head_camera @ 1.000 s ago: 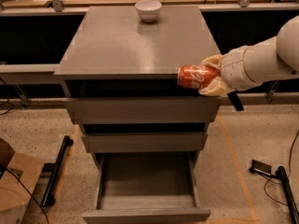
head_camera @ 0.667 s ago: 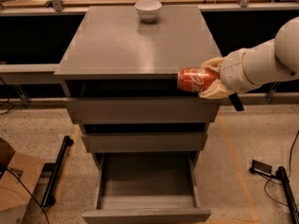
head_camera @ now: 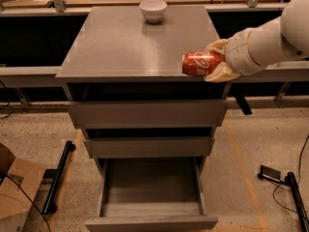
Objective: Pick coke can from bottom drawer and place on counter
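Note:
The coke can (head_camera: 200, 63), red with white script, lies on its side in my gripper (head_camera: 217, 62), at the front right corner of the grey counter (head_camera: 120, 42). The pale fingers (head_camera: 219, 45) close over and under the can, and the white arm reaches in from the right. The can hangs clear above the counter. The bottom drawer (head_camera: 152, 221) stands pulled out below and its inside shows nothing in it.
A white bowl (head_camera: 153, 9) stands at the back middle of the counter. Two shallower grey drawers (head_camera: 147, 112) stick out a little above the bottom one. A cardboard box (head_camera: 14, 197) and a black bar lie on the floor at left; cables lie at right.
The gripper with the can has moved slightly up and to the left over the counter's front right corner. The drawers and bowl have not moved.

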`<state>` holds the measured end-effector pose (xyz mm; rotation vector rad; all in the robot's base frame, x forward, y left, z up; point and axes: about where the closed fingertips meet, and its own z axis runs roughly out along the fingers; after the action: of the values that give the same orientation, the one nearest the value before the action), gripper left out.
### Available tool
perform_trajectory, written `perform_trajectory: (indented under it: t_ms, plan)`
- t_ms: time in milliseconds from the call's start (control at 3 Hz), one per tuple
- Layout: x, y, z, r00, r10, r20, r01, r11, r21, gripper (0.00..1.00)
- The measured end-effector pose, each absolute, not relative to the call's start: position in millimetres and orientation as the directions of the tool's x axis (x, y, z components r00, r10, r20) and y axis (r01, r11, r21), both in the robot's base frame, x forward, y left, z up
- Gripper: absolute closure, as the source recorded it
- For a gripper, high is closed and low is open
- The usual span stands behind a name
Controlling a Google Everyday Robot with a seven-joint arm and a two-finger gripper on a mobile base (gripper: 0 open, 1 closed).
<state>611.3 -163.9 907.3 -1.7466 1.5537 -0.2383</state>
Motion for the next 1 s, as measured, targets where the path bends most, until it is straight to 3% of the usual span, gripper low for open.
perform_trajectory:
  t_ms: [333,1000]
  plan:
    - [656,-148,927,0.304,-0.883,-0.357,-0.744,0.015,-0.669,0.98]
    - [729,-107,931,0.390,-0.831,-0.396,-0.732,-0.019,-0.681,0.54]
